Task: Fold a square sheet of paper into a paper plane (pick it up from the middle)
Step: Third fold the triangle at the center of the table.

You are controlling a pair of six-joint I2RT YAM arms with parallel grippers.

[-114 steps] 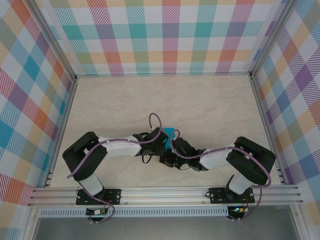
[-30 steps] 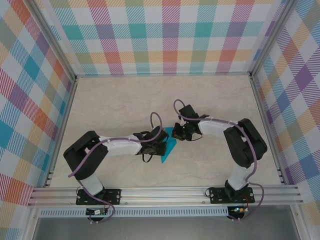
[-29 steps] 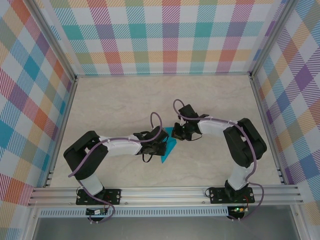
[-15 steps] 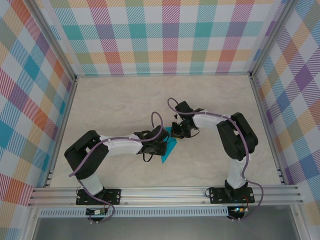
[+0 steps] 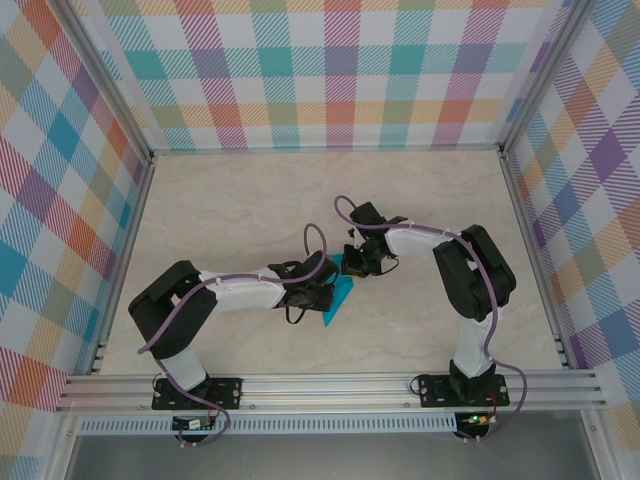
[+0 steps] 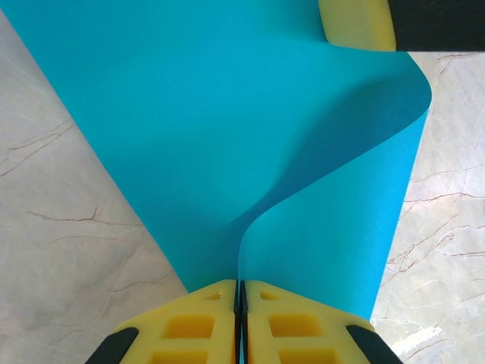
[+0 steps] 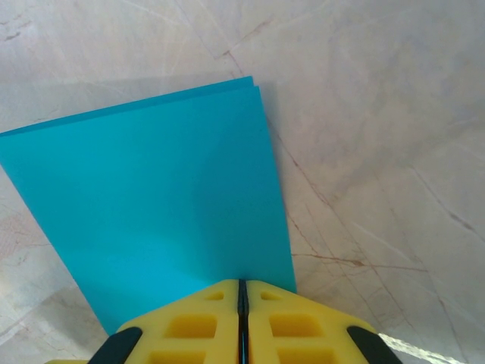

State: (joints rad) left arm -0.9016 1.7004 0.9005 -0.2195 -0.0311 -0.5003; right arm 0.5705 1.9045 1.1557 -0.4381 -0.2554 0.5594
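Note:
The square sheet of paper point(image 5: 340, 291) is teal-blue and folded over on itself, held just above the table between both arms. My left gripper point(image 5: 322, 294) is shut on its near edge; in the left wrist view the sheet point(image 6: 227, 129) curls up from the closed gripper point(image 6: 240, 285) in an S-shaped bend. My right gripper point(image 5: 353, 262) is shut on the far end. In the right wrist view the paper point(image 7: 151, 205) shows two stacked layers running out from the closed gripper point(image 7: 242, 283). One yellow right fingertip point(image 6: 356, 23) shows at the sheet's far corner.
The marble-patterned table point(image 5: 230, 210) is walled on three sides by plaid panels point(image 5: 330, 70). An aluminium rail point(image 5: 330, 385) carrying both arm bases runs along the near edge. The right arm's elbow point(image 5: 475, 275) stands up over the table's right half.
The right arm's elbow and forearm have swung to the left, and its gripper has shifted slightly right and farther back with the paper's end. The left arm has held still.

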